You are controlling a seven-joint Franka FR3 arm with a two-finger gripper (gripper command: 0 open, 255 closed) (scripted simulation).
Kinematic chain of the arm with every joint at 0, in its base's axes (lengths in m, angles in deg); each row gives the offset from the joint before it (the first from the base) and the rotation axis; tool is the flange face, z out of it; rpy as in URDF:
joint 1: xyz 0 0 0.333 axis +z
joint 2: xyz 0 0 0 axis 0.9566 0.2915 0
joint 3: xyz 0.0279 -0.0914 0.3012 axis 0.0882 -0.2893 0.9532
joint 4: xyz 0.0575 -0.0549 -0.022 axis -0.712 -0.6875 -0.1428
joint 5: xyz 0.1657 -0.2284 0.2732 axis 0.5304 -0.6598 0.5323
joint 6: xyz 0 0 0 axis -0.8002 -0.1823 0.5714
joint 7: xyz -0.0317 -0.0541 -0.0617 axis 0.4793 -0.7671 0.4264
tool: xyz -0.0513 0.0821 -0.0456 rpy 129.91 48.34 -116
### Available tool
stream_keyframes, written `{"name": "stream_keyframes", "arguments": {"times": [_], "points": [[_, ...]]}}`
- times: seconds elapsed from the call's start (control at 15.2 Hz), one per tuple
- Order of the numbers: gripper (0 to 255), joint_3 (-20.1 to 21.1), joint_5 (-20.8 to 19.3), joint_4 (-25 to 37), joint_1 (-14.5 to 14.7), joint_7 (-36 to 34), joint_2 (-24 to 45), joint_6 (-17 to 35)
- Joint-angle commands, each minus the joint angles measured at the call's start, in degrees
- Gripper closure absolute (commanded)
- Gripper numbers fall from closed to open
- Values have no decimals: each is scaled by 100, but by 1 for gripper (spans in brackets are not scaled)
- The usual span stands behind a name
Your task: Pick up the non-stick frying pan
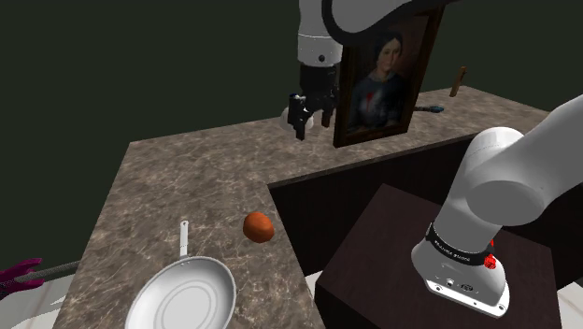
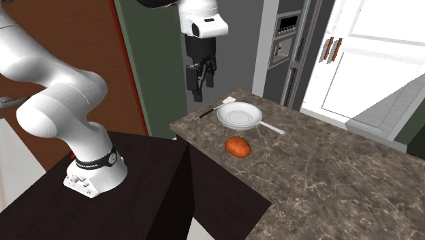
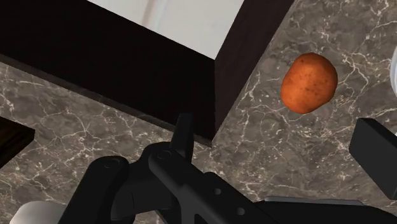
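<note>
Although the task was to lift the pan, the scene read as the approach step, with nothing yet gripped. Nearest in the second exterior view stood the stand (image 2: 143, 198), a dark, matte, square-edged box with the white arm rising from it. High over the bench hung the all-black pincer (image 2: 201, 87), pointing downward, its two fingers spread apart and empty. Beyond the stand lay the bench (image 2: 327, 177), a flat slab patterned like brown stone with pale veins, wrapping round the stand's corner. On it, closest to the stand, sat a rounded orange-brown lump (image 2: 238, 146), speckled and roughly egg-shaped, rather like a potato. Just past it, near but not touching, rested the frying pan (image 2: 239, 116): round and shallow, drawn pale silvery-grey, with a smooth, glossy inside and a thin, straight, flat handle. In the shoulder view the pan lay at the bottom edge, well apart from the pincer. Farther back stood tall white panelled doors (image 2: 371, 54). By my judgement, the next move called for carrying the pincer across above the pan, lowering it, and setting the fingers either side of the slim handle or rim. The bowl looked too broad to span, and its slick surface might slip.
</note>
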Motion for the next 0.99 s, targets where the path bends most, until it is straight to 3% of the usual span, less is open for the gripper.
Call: {"name": "stream_keyframes", "arguments": {"times": [0.0, 0.46, 0.92], "points": [[0, 206, 93, -33, 33, -313, 276, 330], [0, 902, 159, 267, 65, -1424, 1529, 1335], [0, 1450, -330, 986, 60, -2722, 3059, 2132]]}}
